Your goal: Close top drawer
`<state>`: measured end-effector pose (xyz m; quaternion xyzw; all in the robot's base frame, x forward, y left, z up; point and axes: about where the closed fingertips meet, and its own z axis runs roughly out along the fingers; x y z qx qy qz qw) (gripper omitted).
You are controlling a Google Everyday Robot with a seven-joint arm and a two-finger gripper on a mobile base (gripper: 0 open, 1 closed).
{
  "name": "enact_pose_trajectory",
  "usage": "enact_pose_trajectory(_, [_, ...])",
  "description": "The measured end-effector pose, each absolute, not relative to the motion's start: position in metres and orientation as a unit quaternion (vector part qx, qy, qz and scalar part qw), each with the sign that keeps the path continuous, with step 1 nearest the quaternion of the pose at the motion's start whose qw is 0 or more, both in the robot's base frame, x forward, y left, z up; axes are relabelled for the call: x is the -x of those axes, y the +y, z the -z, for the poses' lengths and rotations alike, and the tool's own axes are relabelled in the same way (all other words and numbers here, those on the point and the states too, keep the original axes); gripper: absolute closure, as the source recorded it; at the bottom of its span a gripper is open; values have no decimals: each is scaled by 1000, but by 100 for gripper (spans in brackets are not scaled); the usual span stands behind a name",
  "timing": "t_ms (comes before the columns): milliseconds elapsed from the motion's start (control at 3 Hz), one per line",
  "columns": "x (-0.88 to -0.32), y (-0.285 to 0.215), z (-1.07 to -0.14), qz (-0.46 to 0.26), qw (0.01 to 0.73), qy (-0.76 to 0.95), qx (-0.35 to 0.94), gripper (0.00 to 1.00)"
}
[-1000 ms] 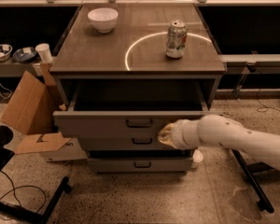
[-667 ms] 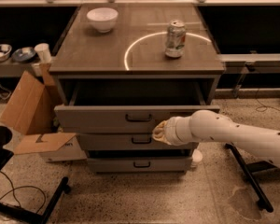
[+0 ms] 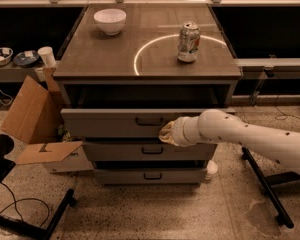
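standing partly open, top drawer (image 3: 105, 124) juts out of the cabinet (image 3: 231, 91), a dark gap above its front panel; small dark handle (image 3: 149, 121) centred; gripper (image 3: 167, 132) sits against that panel just right of the handle, white arm (image 3: 250, 136) coming in from the right; open or closed, cannot tell; two shallower drawers (image 3: 115, 151) below; bowl (image 3: 110, 20) and can (image 3: 188, 42) on top; cardboard box (image 3: 32, 116) at left

The white arm (image 3: 250, 136) reaches in from the right, sloping slightly upward toward its tip; its gripper (image 3: 166, 132) points left, just below the view's centre.
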<state>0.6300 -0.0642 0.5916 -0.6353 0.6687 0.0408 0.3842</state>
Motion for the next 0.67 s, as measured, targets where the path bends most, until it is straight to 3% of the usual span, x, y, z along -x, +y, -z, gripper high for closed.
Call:
enact_pose_trajectory(333, [-644,-57,-593,-41,390,662,639,100])
enact_pose_trajectory(667, [-644,-57,-593,-41,390,662,639,82])
